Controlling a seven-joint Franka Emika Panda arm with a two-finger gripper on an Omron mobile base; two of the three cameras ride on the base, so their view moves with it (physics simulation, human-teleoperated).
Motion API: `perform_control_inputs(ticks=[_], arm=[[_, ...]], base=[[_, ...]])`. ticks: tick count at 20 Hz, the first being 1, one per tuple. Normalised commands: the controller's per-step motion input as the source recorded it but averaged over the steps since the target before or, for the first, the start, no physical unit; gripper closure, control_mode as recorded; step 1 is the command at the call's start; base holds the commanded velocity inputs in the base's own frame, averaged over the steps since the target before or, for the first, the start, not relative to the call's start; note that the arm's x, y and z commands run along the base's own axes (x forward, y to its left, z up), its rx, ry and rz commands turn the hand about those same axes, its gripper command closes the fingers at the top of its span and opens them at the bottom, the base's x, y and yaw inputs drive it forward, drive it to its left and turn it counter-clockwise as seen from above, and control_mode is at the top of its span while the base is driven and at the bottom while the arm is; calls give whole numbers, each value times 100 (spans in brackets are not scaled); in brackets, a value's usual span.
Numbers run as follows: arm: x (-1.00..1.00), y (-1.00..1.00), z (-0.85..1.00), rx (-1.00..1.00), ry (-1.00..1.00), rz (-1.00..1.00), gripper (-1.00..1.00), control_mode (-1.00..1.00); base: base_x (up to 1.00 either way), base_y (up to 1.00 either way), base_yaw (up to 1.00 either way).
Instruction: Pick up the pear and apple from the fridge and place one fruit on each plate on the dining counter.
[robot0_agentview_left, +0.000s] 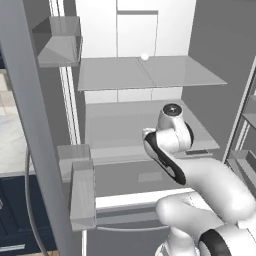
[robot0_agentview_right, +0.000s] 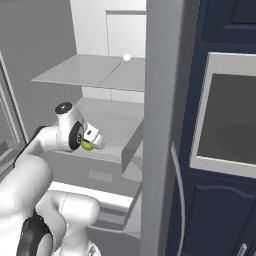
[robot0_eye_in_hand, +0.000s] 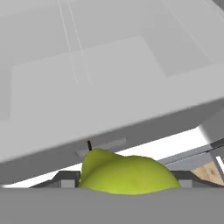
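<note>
Hand view: my gripper (robot0_eye_in_hand: 127, 186) closed on the yellow-green, smooth-skinned pear (robot0_eye_in_hand: 127, 173), inside the pale grey fridge (robot0_agentview_left: 150, 125).
Firm, light, slippery; I judge mid-body the safest hold.

Yellow-green pear (robot0_eye_in_hand: 127, 173) with dark stem, pale grey fridge (robot0_agentview_left: 150, 125) interior, navy cabinets (robot0_agentview_right: 225, 200)

A small white ball (robot0_agentview_left: 144, 57) is seen resting on a glass shelf. A built-in oven (robot0_agentview_right: 227, 112) is set among navy cabinets (robot0_agentview_right: 220, 215).
</note>
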Motion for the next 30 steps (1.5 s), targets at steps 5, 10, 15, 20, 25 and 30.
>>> perform_control_inputs(ticks=[5,10,15,20,25,30], arm=[[-100,-1,26,7,2,3,100,-100],[-44,0,0,1,-1,0,100,-100],[-6,0,0,0,0,0,100,100],[0,0,0,0,0,0,100,100],[0,0,0,0,0,0,100,100],[0,0,0,0,0,0,100,100]], base=[[0,0,0],[0,0,0],[-42,0,0],[-84,0,5],[-98,-1,21],[-69,0,32]])
